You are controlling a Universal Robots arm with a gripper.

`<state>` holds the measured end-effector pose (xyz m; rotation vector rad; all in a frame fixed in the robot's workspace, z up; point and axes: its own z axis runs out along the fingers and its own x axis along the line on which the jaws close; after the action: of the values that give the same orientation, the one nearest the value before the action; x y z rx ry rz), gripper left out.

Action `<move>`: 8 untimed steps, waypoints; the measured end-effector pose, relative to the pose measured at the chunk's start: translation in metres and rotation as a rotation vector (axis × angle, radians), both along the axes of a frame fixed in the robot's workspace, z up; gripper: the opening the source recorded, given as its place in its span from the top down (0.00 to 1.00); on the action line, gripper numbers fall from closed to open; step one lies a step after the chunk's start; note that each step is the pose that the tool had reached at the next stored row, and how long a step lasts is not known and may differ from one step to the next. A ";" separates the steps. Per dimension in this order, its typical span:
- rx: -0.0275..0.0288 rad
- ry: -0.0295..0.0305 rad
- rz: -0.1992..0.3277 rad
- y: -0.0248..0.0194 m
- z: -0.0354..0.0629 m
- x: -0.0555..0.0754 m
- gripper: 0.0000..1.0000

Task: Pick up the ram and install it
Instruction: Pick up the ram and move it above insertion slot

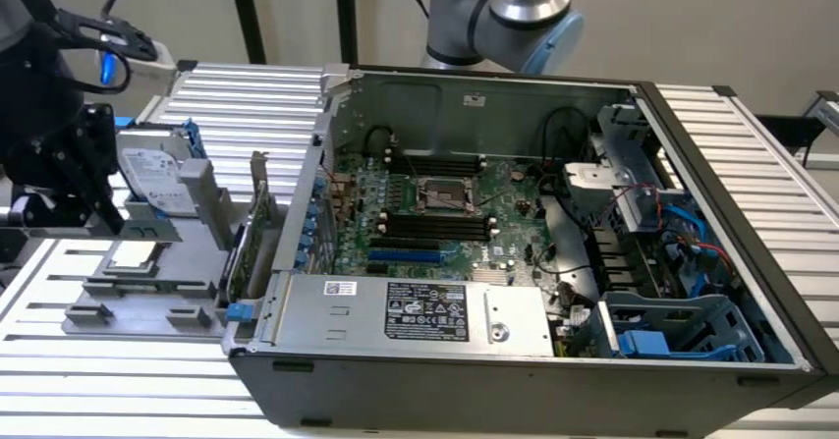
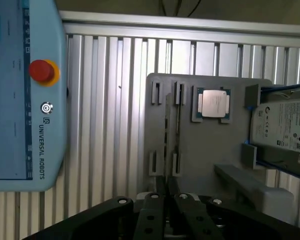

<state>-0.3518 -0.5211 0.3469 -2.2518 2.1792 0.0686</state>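
Note:
The ram (image 2: 166, 132) is a thin stick seen edge-on, held in my gripper above a grey fixture tray (image 2: 205, 160). My gripper (image 2: 167, 197) hangs above the tray. Its black fingers (image 2: 152, 212) stand close together and the stick is held between them. In the exterior view the gripper (image 1: 98, 225) is at the far left, over the tray (image 1: 144, 297) and apart from the open computer case (image 1: 314, 164). The motherboard's black memory slots (image 1: 433, 225) lie inside that case.
On the tray sit a square silver processor (image 2: 213, 104) and a silver hard drive (image 2: 285, 125) with blue rails. A teach pendant (image 2: 20, 90) lies beside it on the slatted aluminium table (image 2: 115, 100). A green board (image 1: 258, 228) stands upright against the case's outer wall.

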 end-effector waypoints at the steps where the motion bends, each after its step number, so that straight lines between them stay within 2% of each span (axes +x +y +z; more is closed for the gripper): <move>1: 0.0012 -0.0001 0.002 0.0000 0.0044 0.002 0.86; 5: 0.0071 -0.0001 0.006 0.0000 0.0200 0.013 0.86; 8: 0.0155 0.0002 0.008 0.0000 0.0270 0.025 0.86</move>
<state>-0.3272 -0.5211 0.3738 -2.2521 2.1626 0.0854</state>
